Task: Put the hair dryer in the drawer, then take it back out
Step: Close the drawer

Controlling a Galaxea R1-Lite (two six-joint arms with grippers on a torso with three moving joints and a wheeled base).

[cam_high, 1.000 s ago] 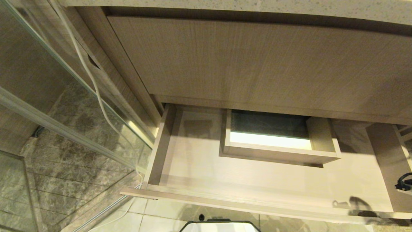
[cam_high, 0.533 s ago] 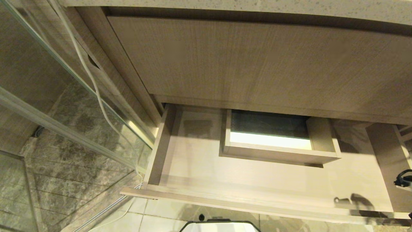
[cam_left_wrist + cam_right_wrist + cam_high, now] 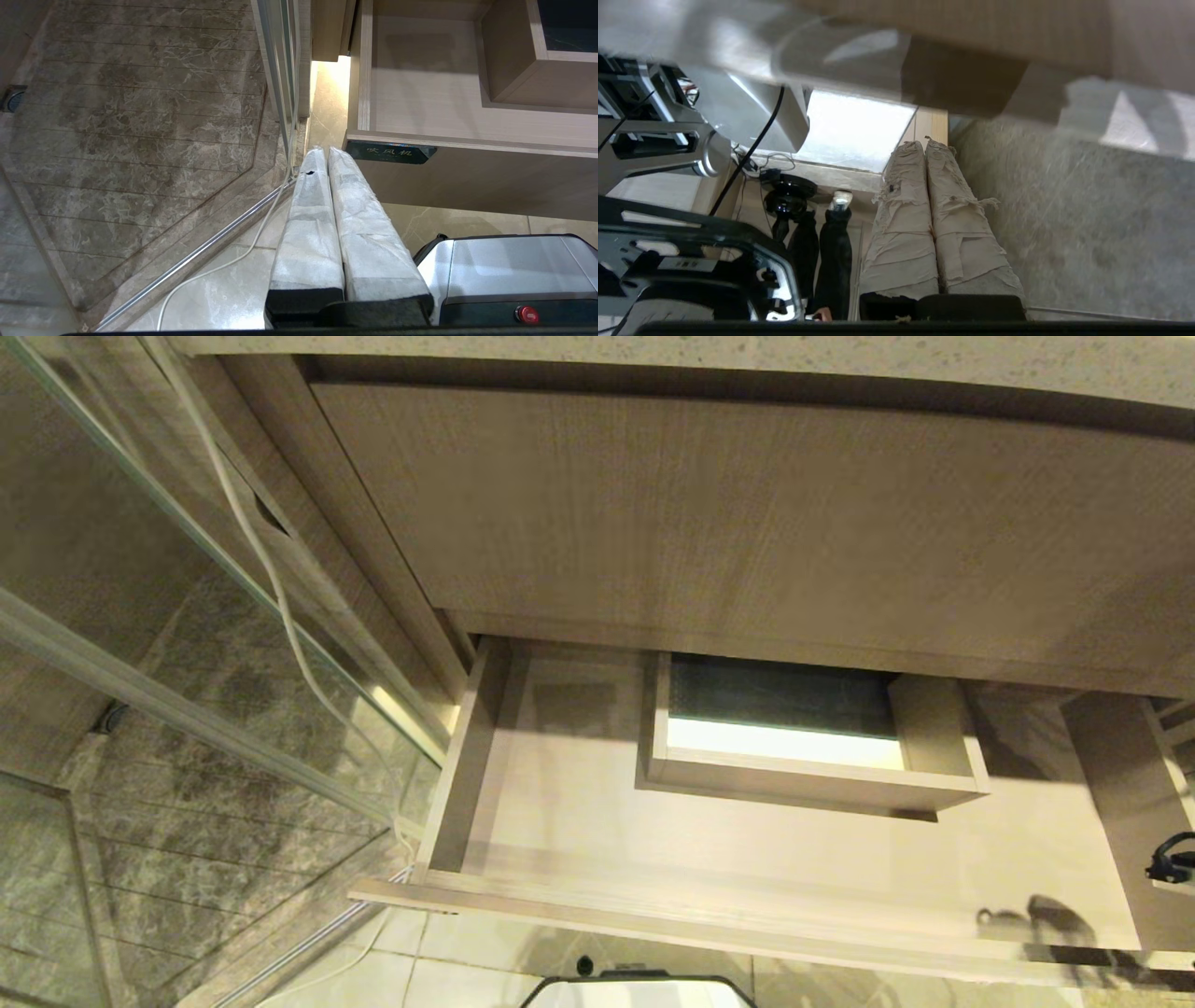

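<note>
drawer: pulled open below the plain panel (image 3: 747, 513), the drawer (image 3: 579, 831) shows a bare floor and a boxed cutout (image 3: 803, 747) at its back
dryer: in none of the views; not in the drawer, and where it lies cannot be told
bearing: no direction from either gripper to the dryer can be read, nor its long axis
nearer arm: my guess is the right, since the dark shadow on the drawer's right front corner and the black part at the drawer's right edge suggest it is working off that side
right gripper (image 3: 924, 149): clenched, taped fingers (image 3: 901, 224) pressed together with nothing between them; a speckled grey surface lies beside it, and the view is blurred
left gripper (image 3: 324, 156): clenched and empty, hanging just off the drawer's left front corner, tips near the dark label (image 3: 390, 152)
stage: no dryer in hand, by the look of it; drawer stands ready to be closed
</note>
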